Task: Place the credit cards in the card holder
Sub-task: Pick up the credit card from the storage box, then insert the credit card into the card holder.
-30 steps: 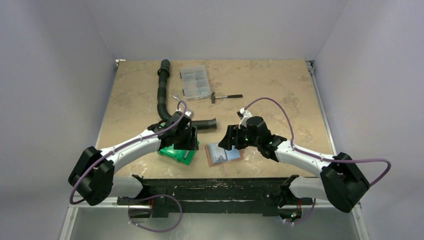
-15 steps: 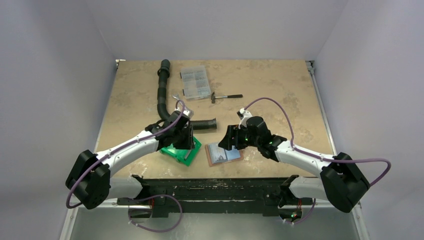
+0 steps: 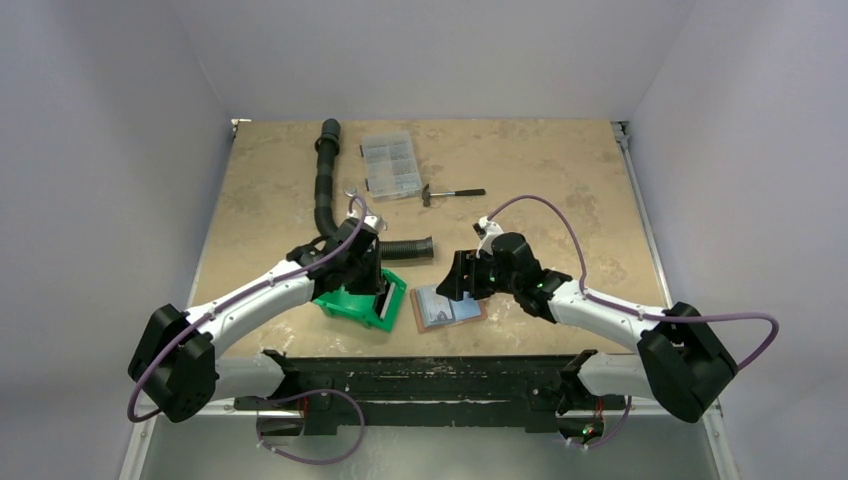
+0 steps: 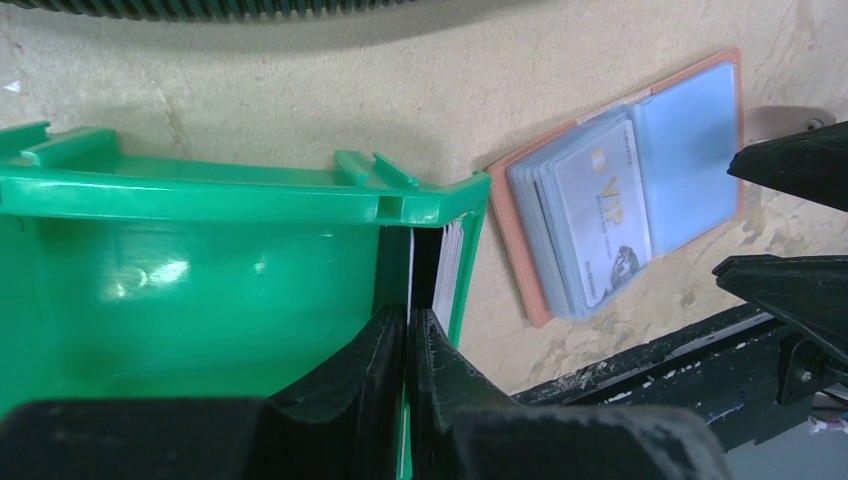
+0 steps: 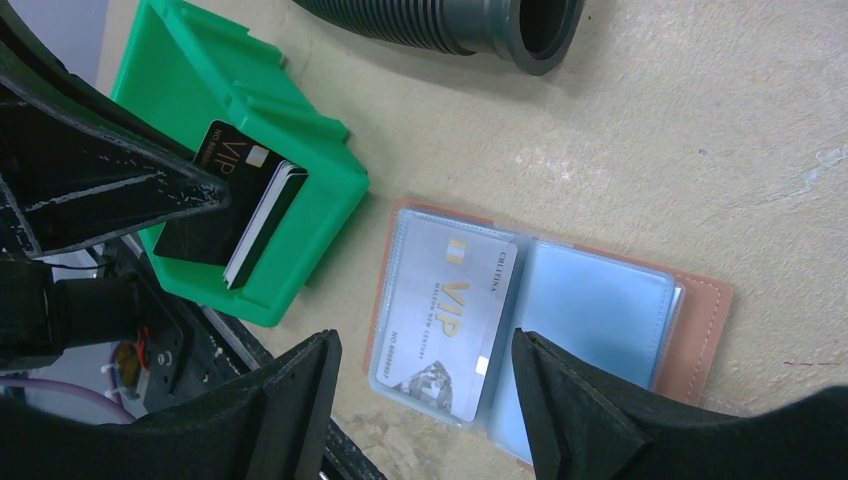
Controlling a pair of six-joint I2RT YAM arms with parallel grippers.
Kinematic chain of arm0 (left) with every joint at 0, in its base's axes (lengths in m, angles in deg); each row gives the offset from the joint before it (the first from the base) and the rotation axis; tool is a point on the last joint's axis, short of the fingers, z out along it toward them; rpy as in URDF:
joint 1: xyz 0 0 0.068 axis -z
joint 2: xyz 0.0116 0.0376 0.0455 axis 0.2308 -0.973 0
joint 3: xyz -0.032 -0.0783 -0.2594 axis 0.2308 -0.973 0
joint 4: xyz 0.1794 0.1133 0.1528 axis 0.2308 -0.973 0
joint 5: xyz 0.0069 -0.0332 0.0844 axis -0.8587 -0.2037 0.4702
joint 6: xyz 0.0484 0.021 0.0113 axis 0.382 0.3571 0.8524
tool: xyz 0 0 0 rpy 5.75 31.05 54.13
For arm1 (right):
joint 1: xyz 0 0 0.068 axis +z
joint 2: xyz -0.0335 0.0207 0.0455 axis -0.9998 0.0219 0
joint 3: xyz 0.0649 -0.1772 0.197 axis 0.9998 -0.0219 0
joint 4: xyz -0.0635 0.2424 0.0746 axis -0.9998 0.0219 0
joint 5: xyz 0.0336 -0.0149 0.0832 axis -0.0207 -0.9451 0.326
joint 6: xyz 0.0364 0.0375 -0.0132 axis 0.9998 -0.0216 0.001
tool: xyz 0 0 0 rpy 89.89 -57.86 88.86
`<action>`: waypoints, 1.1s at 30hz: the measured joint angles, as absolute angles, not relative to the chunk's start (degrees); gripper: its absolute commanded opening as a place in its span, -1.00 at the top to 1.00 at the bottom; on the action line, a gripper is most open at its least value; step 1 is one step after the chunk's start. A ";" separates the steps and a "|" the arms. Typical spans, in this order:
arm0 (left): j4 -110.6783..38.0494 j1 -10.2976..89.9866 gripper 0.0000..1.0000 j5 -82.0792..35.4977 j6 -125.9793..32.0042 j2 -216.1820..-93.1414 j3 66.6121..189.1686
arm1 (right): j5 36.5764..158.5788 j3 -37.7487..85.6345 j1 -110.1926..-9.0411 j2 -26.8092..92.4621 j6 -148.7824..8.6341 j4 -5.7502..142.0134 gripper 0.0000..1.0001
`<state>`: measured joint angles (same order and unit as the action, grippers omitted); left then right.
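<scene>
Closed now, my left fingers (image 4: 409,320) pinch the black card (image 5: 215,200) in the bin (image 5: 330,190). I should lift it straight up, clear of the others, with my right fingers (image 5: 420,340) spread wide by the card holder (image 5: 705,310).

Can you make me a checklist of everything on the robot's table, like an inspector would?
surface: beige mottled table, scuffed near the front edge.
job's things: card holder lies open and flat, with a silver VIP card in or on its clear pockets; a black card and paler cards stand in a corner of the green bin.
clutter: black ribbed hose, clear compartment box, small hammer, wrench.
grippers: left gripper pinched thin, seemingly on the black card; right gripper open above the card holder, holding nothing.
cables: a purple cable loops along each arm.
surroundings: plain pale walls; nothing else seen.
</scene>
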<state>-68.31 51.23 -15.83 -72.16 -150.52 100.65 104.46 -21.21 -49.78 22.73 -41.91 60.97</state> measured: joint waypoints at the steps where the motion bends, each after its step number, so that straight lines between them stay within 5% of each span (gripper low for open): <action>1: -68.68 51.23 0.89 -15.59 -72.16 -150.52 100.80 | 104.46 -21.21 -49.78 22.75 -41.91 60.99 -0.43; 17: -85.09 51.23 1.00 4.26 -65.47 -145.97 126.57 | 99.78 -19.94 -49.78 24.17 -43.41 65.60 -0.45; 23: -77.57 51.19 1.00 -8.33 -66.56 -141.43 124.38 | 95.39 -19.68 -49.78 24.43 -44.20 70.30 -0.48; 33: -57.71 58.27 1.00 -25.58 -78.04 -150.28 103.84 | 92.16 -19.88 -51.27 24.80 -42.96 72.71 -0.18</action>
